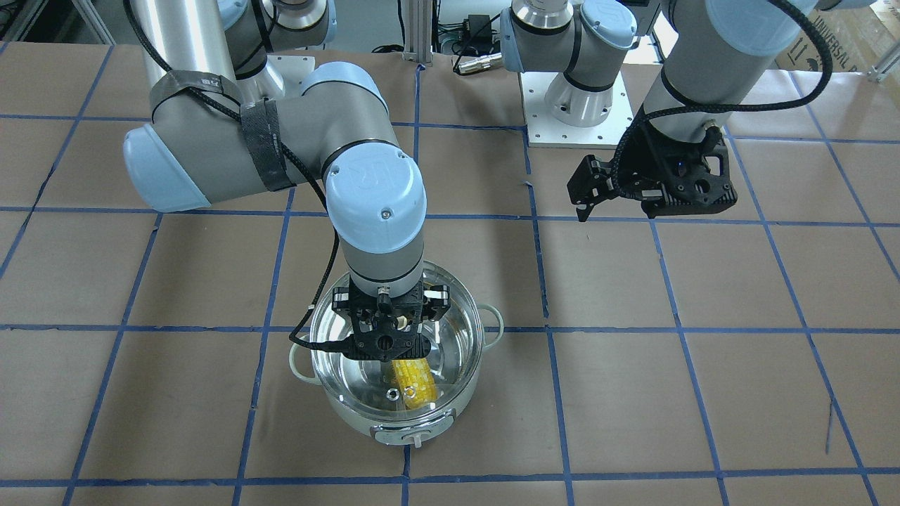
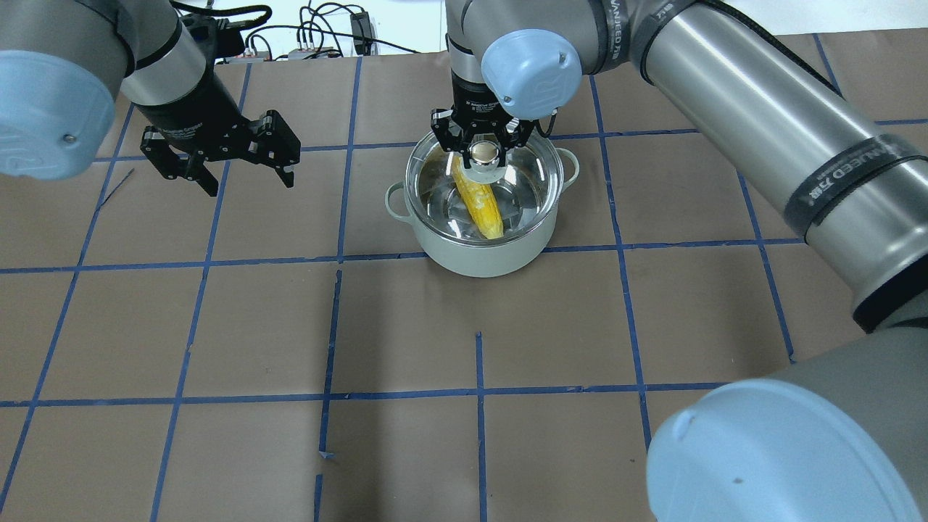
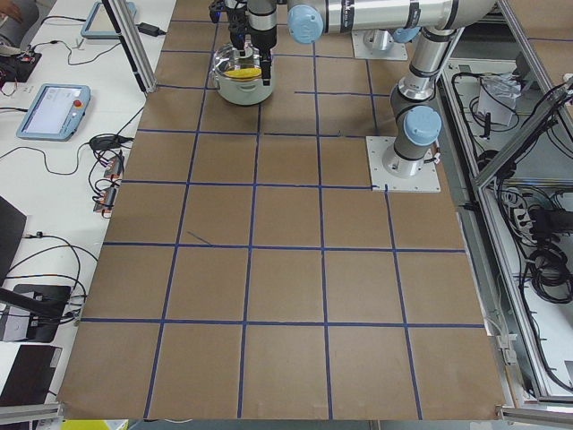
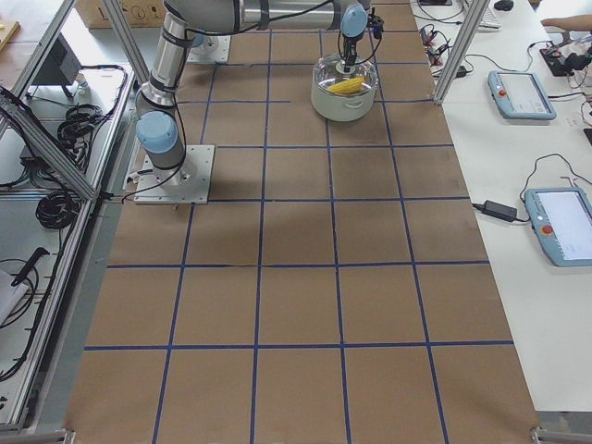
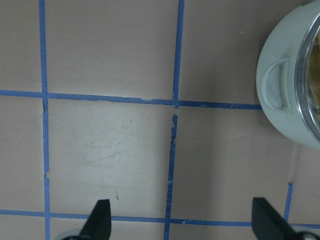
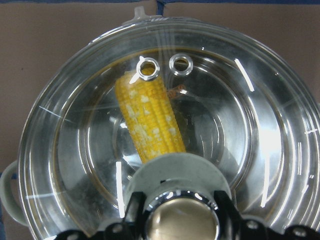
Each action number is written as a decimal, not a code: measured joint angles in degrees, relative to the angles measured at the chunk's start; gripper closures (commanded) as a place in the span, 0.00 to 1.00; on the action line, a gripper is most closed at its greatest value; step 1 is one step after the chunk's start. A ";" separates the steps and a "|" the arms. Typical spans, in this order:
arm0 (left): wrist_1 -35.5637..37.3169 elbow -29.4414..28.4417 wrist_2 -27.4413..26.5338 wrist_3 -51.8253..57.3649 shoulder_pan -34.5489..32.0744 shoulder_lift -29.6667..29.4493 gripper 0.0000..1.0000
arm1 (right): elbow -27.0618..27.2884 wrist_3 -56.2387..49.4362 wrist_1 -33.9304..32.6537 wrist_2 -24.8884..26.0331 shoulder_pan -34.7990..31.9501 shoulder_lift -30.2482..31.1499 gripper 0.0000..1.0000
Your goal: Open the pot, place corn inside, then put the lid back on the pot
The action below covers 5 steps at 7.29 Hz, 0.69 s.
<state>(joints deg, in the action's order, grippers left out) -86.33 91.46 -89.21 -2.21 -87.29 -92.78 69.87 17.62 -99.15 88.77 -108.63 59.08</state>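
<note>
The mint-white pot [image 2: 478,257] stands on the table with the yellow corn [image 2: 482,206] lying inside it. The clear glass lid [image 2: 536,174] sits over the pot's rim. My right gripper [image 2: 484,154] comes straight down onto the lid and is shut on its beige knob. In the right wrist view the corn [image 6: 150,122] shows through the lid [image 6: 260,125], with the knob between my fingers [image 6: 135,212]. My left gripper [image 2: 250,185] is open and empty, above bare table to the pot's left. The pot's side handle [image 5: 277,82] shows in the left wrist view.
The table is covered in brown paper with a grid of blue tape [image 2: 337,261]. The arm bases on white plates [image 1: 576,105] stand at the robot's side. Tablets and cables [image 4: 560,222] lie on side benches beyond the table's edge.
</note>
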 measured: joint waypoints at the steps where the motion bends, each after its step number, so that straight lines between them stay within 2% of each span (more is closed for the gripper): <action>1: -0.01 -0.68 -0.11 0.01 0.38 0.00 0.00 | -0.21 0.11 -0.04 0.02 0.00 -0.15 0.37; 2: -0.02 -1.05 -0.20 0.00 0.64 -0.02 0.00 | -0.51 0.24 -0.06 0.05 0.00 -0.42 0.33; 4: 0.00 -1.14 0.21 -0.10 0.77 -0.22 0.00 | -0.86 0.45 -0.09 0.07 0.01 -0.68 0.10; 5: 0.02 -1.07 0.38 -0.05 0.80 -0.42 0.00 | -0.97 0.52 -0.11 0.05 0.01 -0.68 0.04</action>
<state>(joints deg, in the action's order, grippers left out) -86.32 90.39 -88.83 -2.26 -86.49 -93.19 68.90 18.14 -99.26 88.82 -108.63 58.39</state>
